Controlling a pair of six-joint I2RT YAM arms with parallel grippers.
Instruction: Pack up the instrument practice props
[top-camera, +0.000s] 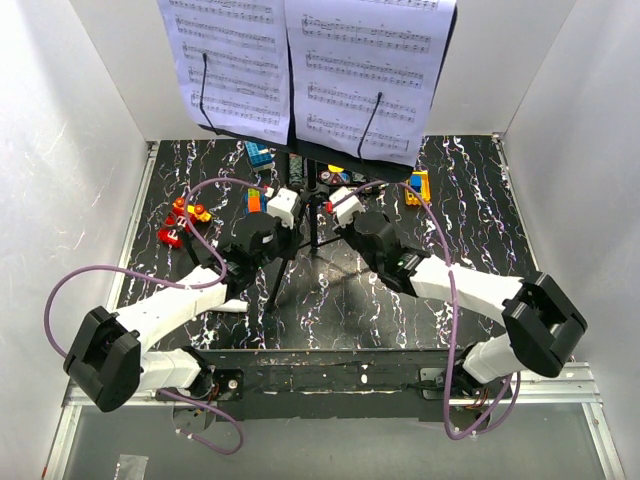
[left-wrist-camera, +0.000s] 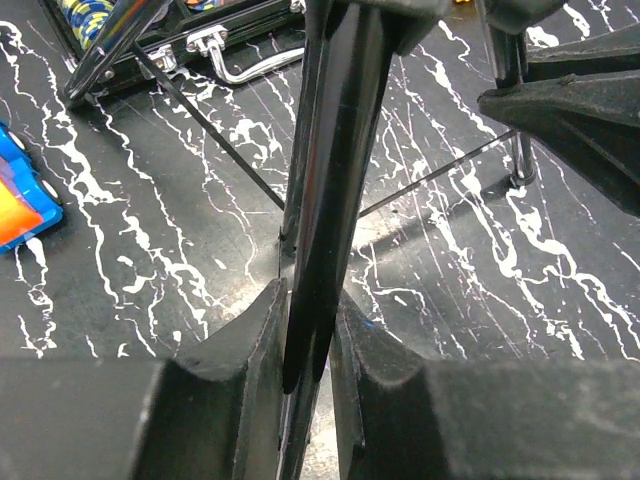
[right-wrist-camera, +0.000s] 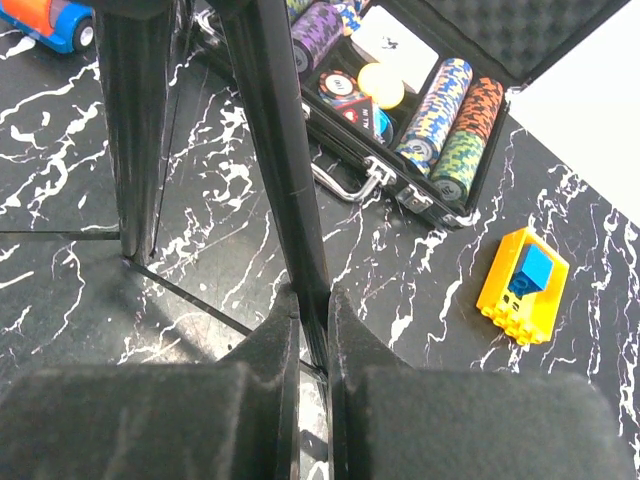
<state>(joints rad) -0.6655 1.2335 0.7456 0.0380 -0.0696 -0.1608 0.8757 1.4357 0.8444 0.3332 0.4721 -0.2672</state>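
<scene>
With my left hand (left-wrist-camera: 310, 330) and right hand (right-wrist-camera: 313, 320) each pinching a black leg of the music stand (left-wrist-camera: 330, 150), I am aiming to draw both inward evenly, lest it tip.

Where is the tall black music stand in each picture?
Top external: the music stand is at the top middle, holding sheet music, with its pole between the arms.
Left wrist: a tube of the music stand runs down the middle, pinched by the left pincer.
Right wrist: a tube of the music stand sits left of middle, pinched by the right pincer.
Shared landmark: the chip case with its silver handle shows in both wrist views.
</scene>
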